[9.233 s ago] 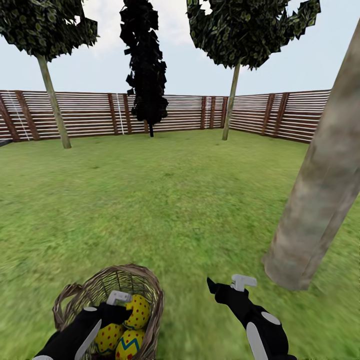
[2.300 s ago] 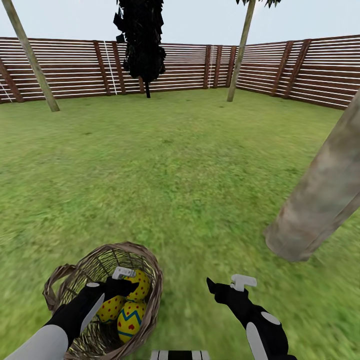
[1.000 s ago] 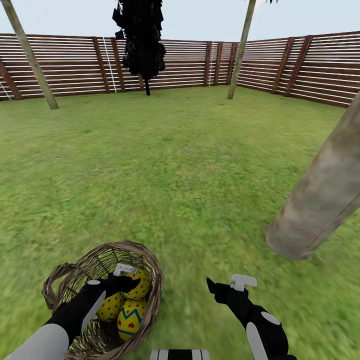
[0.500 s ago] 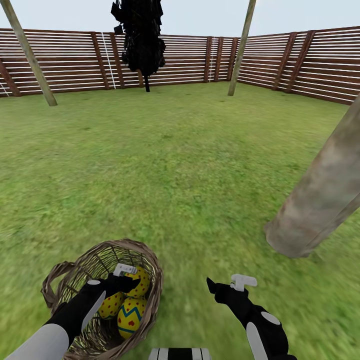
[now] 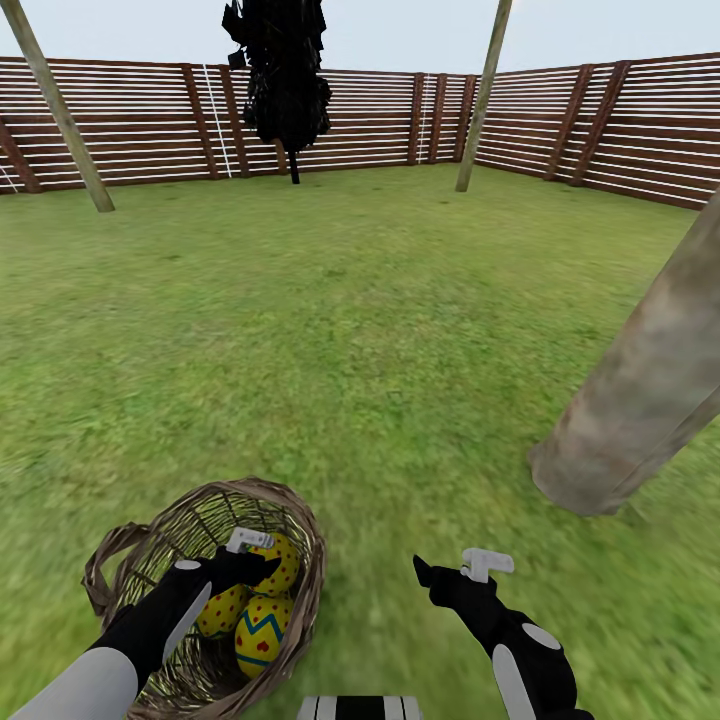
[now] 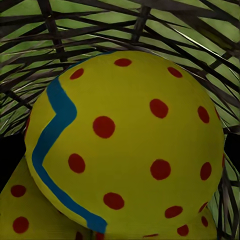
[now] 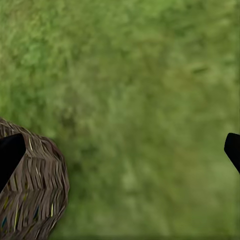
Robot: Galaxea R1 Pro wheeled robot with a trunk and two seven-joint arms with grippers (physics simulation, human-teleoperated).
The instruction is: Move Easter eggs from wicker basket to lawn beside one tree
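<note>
Three eggs (image 5: 258,610): all yellow, lying together inside the basket; two red-dotted, one with a blue zigzag band
Basket (image 5: 300,560): brown wicker, on the lawn (image 5: 360,340) at the near left
Left end effector (image 5: 252,562): down inside the basket against the farthest dotted egg (image 5: 280,565); whether it grips I cannot tell
Left wrist view: a dotted egg (image 6: 130,145) with a blue line sits very close, wicker behind it
Right end effector (image 5: 450,570): spread wide, holding nothing, above bare grass just right of the basket
Right wrist view: dark fingertips (image 7: 10,155) far apart, basket rim (image 7: 40,185) at one side
Tree (image 5: 640,400): thick grey-brown trunk, near, ahead to the right
Fence (image 5: 130,125): brown slats at the back
Writing: none legible
</note>
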